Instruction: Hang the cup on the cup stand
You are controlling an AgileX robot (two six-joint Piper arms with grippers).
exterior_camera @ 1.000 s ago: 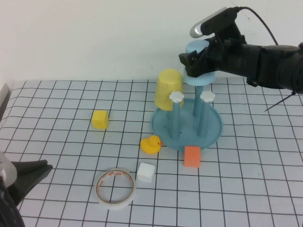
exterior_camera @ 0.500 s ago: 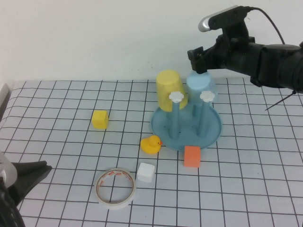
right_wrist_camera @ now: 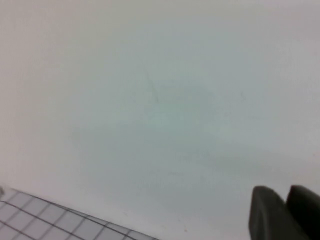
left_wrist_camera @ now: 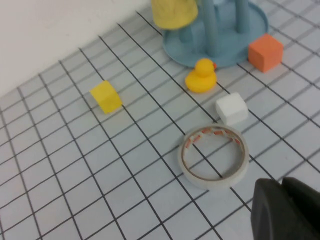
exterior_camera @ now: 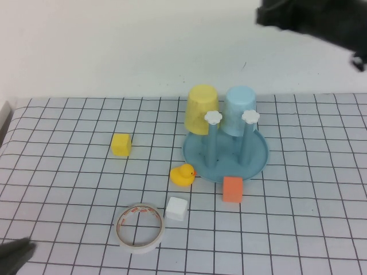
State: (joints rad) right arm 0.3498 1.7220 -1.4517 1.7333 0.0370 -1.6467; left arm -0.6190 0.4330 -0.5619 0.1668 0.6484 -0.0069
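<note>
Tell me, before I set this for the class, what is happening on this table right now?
Nothing is being handled. The light blue cup sits upside down on a peg of the cup stand, beside a yellow cup on another peg. The right gripper is high above the table, holding nothing, fingers nearly together. The left gripper is shut, well above the table's near edge by the tape roll.

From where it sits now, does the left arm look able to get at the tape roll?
Probably yes. The left gripper, shut, is well above the table's near left corner, with the tape roll just ahead of it and nothing between them. The right gripper is raised near the wall, away from it.
</note>
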